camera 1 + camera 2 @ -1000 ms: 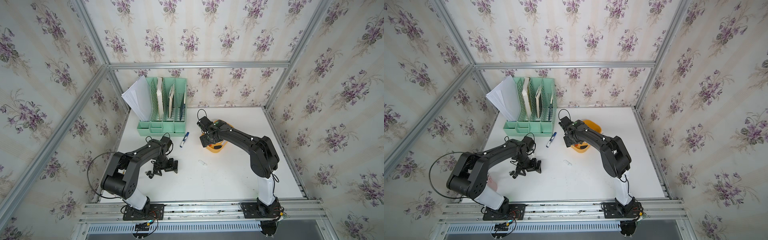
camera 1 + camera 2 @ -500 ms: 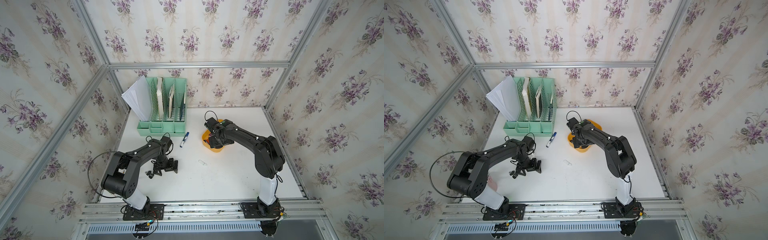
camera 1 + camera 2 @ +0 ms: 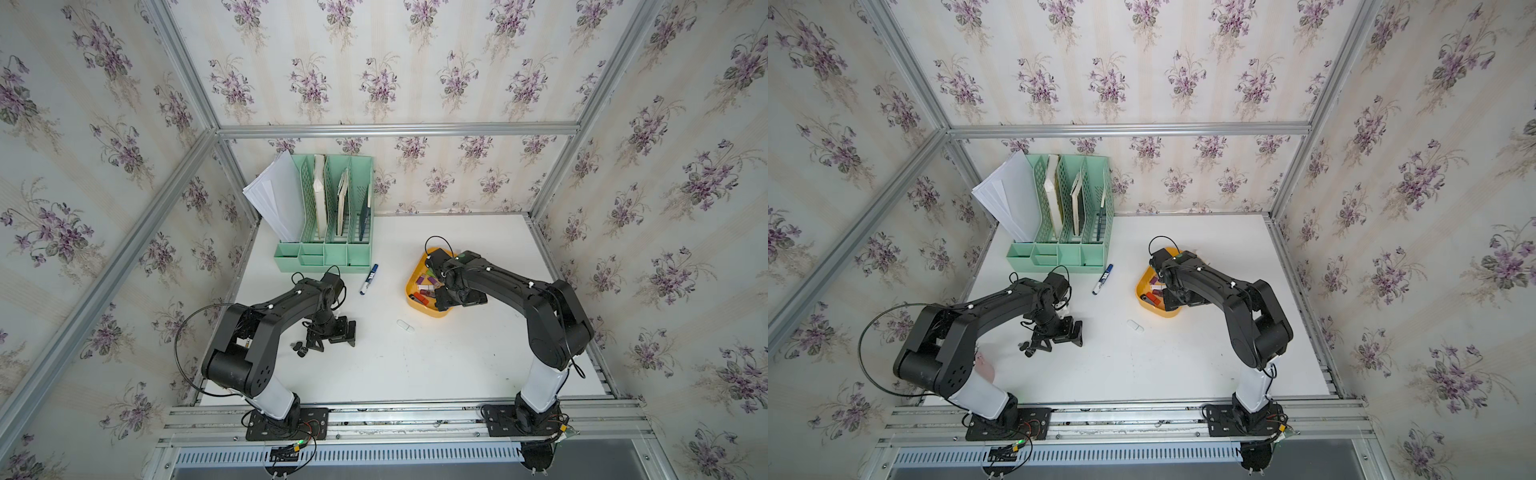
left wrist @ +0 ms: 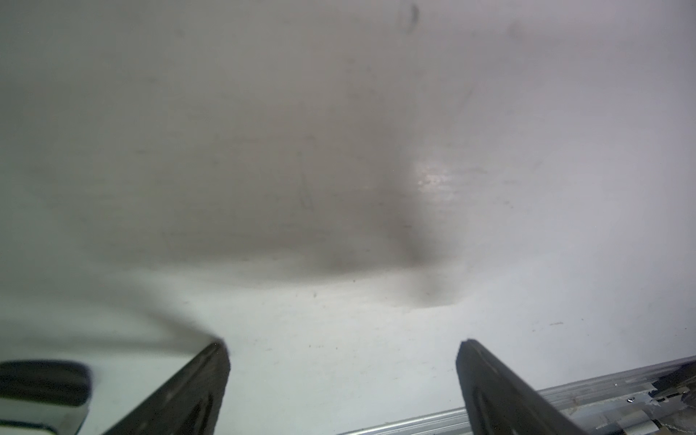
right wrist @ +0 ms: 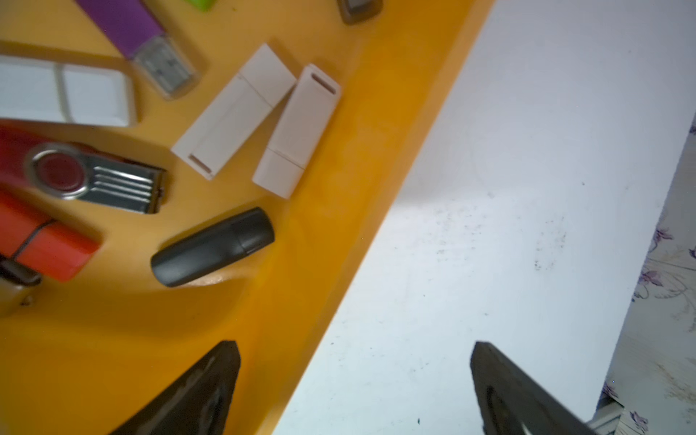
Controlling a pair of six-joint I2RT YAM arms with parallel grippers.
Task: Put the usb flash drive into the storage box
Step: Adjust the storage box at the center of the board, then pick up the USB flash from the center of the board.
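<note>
Right wrist view has the right hand (image 5: pixel 354 346) spread wide and empty, one finger over the storage box (image 5: pixel 339 196), the other over bare surface (image 5: pixel 508 169) just outside its wall. From that I judge a drop-off is done and the next fetch is due. Just ahead of the hand, inside the box, lies a black capped drive (image 5: pixel 212 246). Past it are two white drives (image 5: pixel 233 111) side by side, a red swivel drive (image 5: pixel 94 179) and an orange drive (image 5: pixel 49 244). A short way to the left of this hand, slightly nearer the arm bases, a white usb flash drive (image 3: pixel 405 326) lies on the surface outside the box. Taking it calls for a low, narrow pinch. The left hand (image 3: pixel 334 338) stands wide and empty. Dark bits (image 3: pixel 300 348) beside it may be more drives, but they are too small to tell.
</note>
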